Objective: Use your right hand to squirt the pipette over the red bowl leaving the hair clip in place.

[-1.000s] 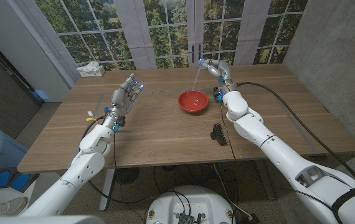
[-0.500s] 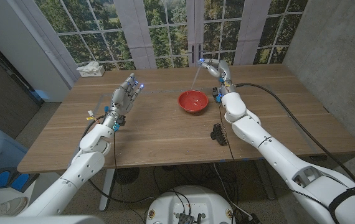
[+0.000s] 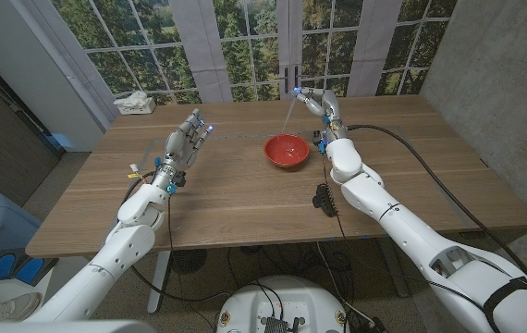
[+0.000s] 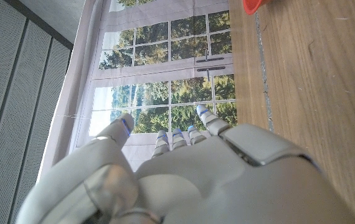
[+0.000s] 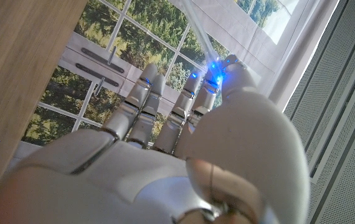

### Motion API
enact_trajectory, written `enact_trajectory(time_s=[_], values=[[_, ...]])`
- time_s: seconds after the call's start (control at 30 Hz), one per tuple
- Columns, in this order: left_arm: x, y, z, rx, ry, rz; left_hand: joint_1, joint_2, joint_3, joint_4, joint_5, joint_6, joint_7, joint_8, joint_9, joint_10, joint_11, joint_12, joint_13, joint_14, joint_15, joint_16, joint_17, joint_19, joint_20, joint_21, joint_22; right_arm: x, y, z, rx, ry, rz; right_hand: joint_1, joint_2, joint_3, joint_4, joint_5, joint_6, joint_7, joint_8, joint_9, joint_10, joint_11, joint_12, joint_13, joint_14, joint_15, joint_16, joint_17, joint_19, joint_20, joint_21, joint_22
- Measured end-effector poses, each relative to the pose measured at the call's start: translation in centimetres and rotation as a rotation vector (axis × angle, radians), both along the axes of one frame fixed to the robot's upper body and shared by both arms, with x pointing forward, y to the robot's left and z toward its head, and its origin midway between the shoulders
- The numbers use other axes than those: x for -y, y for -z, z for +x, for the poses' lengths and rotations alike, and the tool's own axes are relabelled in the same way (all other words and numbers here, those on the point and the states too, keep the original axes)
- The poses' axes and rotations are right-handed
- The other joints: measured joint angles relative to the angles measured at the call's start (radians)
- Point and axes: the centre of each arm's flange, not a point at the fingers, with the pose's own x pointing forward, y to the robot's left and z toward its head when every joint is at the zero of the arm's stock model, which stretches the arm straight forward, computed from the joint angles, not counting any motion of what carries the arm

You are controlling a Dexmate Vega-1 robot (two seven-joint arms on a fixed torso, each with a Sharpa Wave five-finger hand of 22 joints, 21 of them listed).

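Right hand (image 3: 321,102) pinches the pipette (image 3: 291,115) above the red bowl (image 3: 287,150); head view shows the hair clip (image 3: 324,198); left hand (image 3: 186,141) spread, holding nothing.

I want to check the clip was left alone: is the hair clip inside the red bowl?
No. The hair clip lies on the table, apart from the red bowl.

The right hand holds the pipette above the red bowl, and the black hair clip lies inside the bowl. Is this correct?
Not quite. The right hand does hold the pipette above the red bowl, but the head view shows the black hair clip lying on the table, nearer the robot than the bowl.
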Motion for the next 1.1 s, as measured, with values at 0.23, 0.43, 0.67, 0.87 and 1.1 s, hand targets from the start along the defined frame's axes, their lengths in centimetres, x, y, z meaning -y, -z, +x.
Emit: enact_trajectory(time_s=[0.23, 0.43, 0.67, 0.87, 1.1], values=[[-0.01, -0.02, 0.07, 0.001, 0.005, 0.0, 0.0, 0.0, 0.0, 0.0, 0.0, 0.0, 0.0, 0.0, 0.0, -0.006, 0.005, 0.0, 0.0, 0.0, 0.0, 0.0, 0.0, 0.0, 0.0, 0.0, 0.0, -0.06, 0.05, 0.24, -0.002, 0.0, 0.006, 0.0, 0.0, -0.004, 0.005, 0.023, 0.011, -0.011, -0.029, -0.001, -0.026, 0.002, -0.017, -0.003, 0.017, -0.005, -0.014, -0.014, 0.003, 0.003, 0.007, 0.0], [-0.13, -0.08, 0.29, -0.001, 0.006, -0.001, -0.005, -0.005, 0.004, -0.004, 0.0, 0.0, 0.0, 0.0, 0.0, -0.006, 0.005, 0.0, 0.0, 0.0, 0.0, 0.0, 0.0, 0.0, 0.0, 0.0, 0.0, 0.02, -0.09, 0.32, -0.001, -0.008, 0.015, 0.0, 0.0, -0.001, 0.007, 0.027, -0.007, -0.002, -0.042, 0.005, -0.039, 0.004, -0.027, -0.003, 0.02, -0.002, -0.019, -0.021, 0.003, 0.003, 0.007, -0.001], [-0.27, -0.17, 0.54, -0.001, 0.006, -0.002, -0.005, -0.005, 0.001, -0.007, 0.0, 0.0, 0.0, 0.0, 0.0, -0.005, 0.005, 0.0, 0.0, 0.0, 0.0, 0.0, 0.0, 0.0, 0.0, 0.0, 0.0, 0.05, -0.12, 0.48, -0.006, -0.015, 0.019, -0.008, 0.008, 0.002, 0.01, 0.031, -0.037, -0.01, -0.051, 0.008, -0.048, 0.002, -0.033, -0.003, 0.02, -0.002, -0.033, -0.026, 0.003, 0.003, 0.011, -0.003], [-0.26, -0.2, 0.71, -0.002, 0.008, 0.0, -0.009, -0.009, 0.002, -0.008, 0.0, 0.0, 0.0, 0.0, 0.0, -0.005, 0.005, 0.0, 0.0, 0.0, 0.0, 0.0, 0.0, 0.0, 0.0, 0.0, 0.0, 0.11, -0.13, 0.58, -0.009, -0.018, 0.02, -0.014, 0.014, 0.002, 0.01, 0.031, -0.068, -0.002, -0.061, 0.01, -0.062, 0.005, -0.043, -0.01, 0.02, -0.002, -0.042, -0.03, 0.003, 0.003, 0.015, -0.003], [-0.22, -0.22, 0.81, -0.003, 0.01, 0.0, -0.013, -0.005, 0.005, -0.011, 0.0, 0.0, 0.0, 0.0, 0.0, -0.005, 0.005, 0.0, 0.0, 0.0, 0.0, 0.0, 0.0, 0.0, 0.0, 0.0, 0.0, 0.16, -0.19, 0.67, -0.013, -0.022, 0.021, -0.03, 0.015, 0.002, 0.018, 0.031, -0.103, -0.008, -0.063, 0.013, -0.073, 0.005, -0.048, -0.013, 0.02, -0.002, -0.048, -0.035, 0.003, 0.003, 0.015, -0.003]])
